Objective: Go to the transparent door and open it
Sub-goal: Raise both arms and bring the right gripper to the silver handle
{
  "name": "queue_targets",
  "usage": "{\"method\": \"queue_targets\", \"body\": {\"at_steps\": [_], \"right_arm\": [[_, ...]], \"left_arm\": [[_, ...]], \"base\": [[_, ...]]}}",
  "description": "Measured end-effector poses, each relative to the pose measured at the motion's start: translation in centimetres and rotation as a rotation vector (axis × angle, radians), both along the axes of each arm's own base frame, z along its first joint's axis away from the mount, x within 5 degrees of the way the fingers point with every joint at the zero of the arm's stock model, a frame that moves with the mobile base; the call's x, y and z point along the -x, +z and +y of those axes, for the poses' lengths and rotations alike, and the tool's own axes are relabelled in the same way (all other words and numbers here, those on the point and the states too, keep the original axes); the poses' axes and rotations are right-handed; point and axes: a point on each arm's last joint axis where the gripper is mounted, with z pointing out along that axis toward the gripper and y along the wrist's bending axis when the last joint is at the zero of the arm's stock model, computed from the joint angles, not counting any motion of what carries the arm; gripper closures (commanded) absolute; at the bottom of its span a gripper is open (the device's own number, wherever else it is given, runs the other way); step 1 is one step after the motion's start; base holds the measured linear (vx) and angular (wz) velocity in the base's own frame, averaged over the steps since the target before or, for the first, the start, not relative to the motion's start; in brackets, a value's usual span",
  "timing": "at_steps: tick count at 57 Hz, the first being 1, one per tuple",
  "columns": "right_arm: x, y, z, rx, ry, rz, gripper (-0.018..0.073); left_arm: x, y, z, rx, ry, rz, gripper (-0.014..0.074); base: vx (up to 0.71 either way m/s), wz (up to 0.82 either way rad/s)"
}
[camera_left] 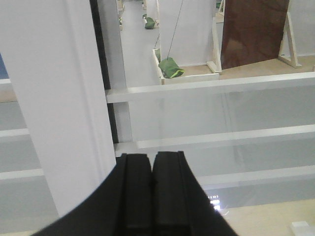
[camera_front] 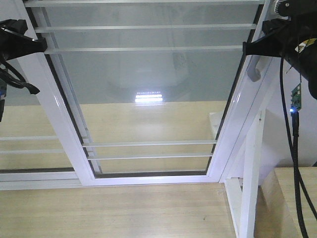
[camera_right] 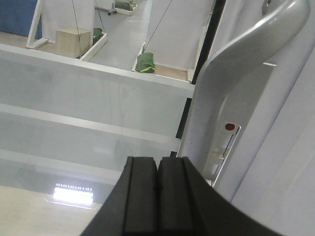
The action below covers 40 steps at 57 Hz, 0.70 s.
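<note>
Left gripper (camera_left: 152, 196): fingers together, empty, facing the left stile (camera_left: 54, 98) of the door (camera_front: 148, 84). Right gripper (camera_right: 157, 196): fingers together, empty, beside the grey handle (camera_right: 256, 49) on the right stile (camera_front: 237, 124). The door fills the front view, above a wood floor (camera_front: 99, 213).

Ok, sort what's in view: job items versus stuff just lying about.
Job: transparent door, pull handle, right gripper, left gripper.
Lying about: green bag, brown panel, tan box, white frame post.
</note>
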Motion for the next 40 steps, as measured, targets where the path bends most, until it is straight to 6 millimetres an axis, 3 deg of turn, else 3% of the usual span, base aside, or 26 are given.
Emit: {"method": "queue_targets", "body": {"at_steps": [10,18,22,31,40], "right_arm": [[-0.02,0.08,-0.01,0.0,-0.001,-0.009,0.0446],[-0.03,0.12,-0.08,-0.02,-0.013,-0.012,0.0286],[-0.03,0.11,-0.17,-0.045,-0.028,-0.009,0.0164],[-0.04,0.12,-0.34,-0.092,-0.056,-0.008,-0.0034],[-0.08,0.34,-0.61,-0.122,-0.091,-0.033,-0.0106]], "left_arm": [[0.0,0.0,-0.01,-0.003,-0.001,0.0,0.0549],[0.0,0.0,-0.01,-0.003,-0.001,0.0,0.0505],[0.0,0.0,-0.01,-0.003,-0.001,0.0,0.0468],[0.0,0.0,-0.01,-0.003,-0.001,0.0,0.034],[-0.02,-0.02,-0.01,-0.003,-0.001,-0.001,0.0157]], "base": [[0.0,0.0],[0.0,0.0],[0.0,0.0],[0.0,0.0],[0.0,0.0]]}}
